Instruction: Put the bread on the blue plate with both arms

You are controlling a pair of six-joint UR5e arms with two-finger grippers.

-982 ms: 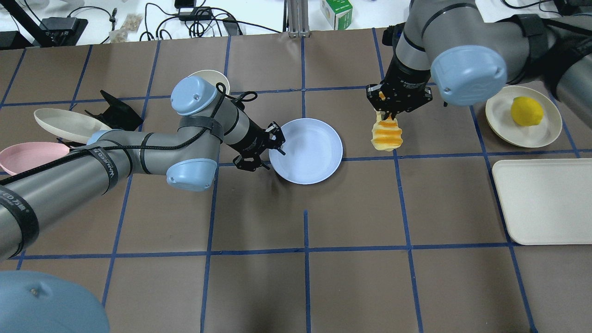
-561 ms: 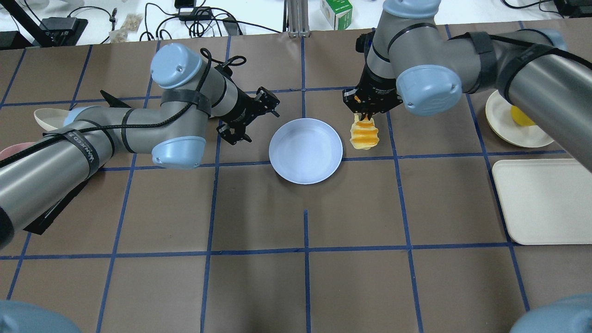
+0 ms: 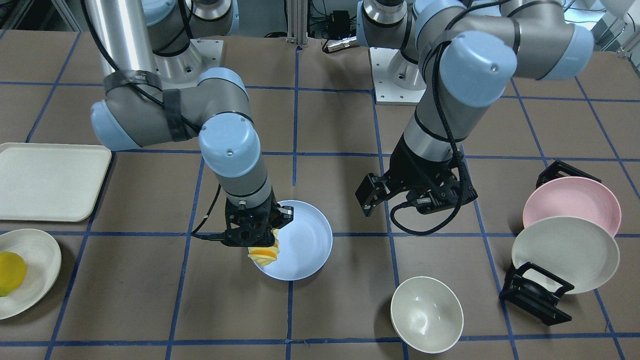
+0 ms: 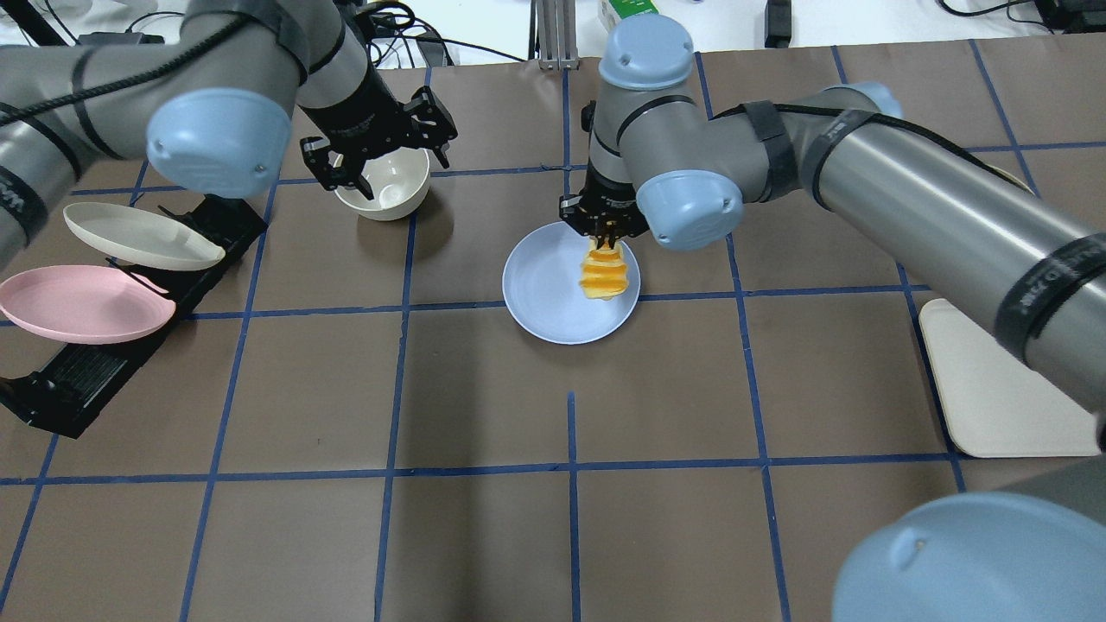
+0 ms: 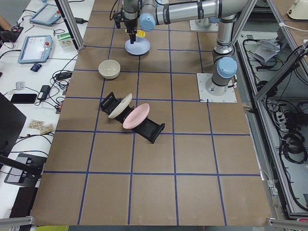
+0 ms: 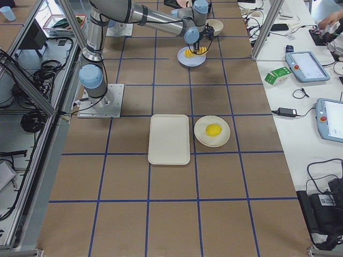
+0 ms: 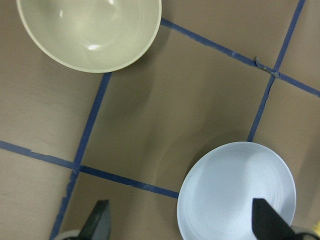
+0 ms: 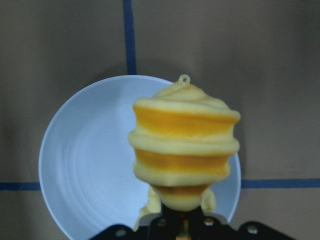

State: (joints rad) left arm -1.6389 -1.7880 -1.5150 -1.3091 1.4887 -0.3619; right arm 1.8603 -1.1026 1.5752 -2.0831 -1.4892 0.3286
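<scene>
The bread (image 4: 604, 273), a ridged orange-yellow loaf, hangs lengthwise from my right gripper (image 4: 605, 231), which is shut on its upper end. It is over the right part of the blue plate (image 4: 553, 285). I cannot tell whether it touches the plate. The right wrist view shows the bread (image 8: 185, 145) in front of the plate (image 8: 85, 160). In the front view the right gripper (image 3: 252, 235) holds the bread (image 3: 264, 255) at the plate's (image 3: 305, 242) edge. My left gripper (image 4: 380, 160) is open and empty, raised beside a cream bowl (image 4: 384, 188); its fingertips (image 7: 264, 224) are wide apart.
A pink plate (image 4: 82, 304) and a cream plate (image 4: 138, 235) lean in a black rack at the left. A cream tray (image 4: 994, 389) lies at the right. A lemon (image 3: 10, 272) sits on a cream plate (image 3: 42, 260). The cream bowl (image 3: 426, 314) stands left of the blue plate.
My right arm has carried the bread leftward, from right of the blue plate to over it. My left gripper has pulled away from the plate's left rim up towards the bowl.
</scene>
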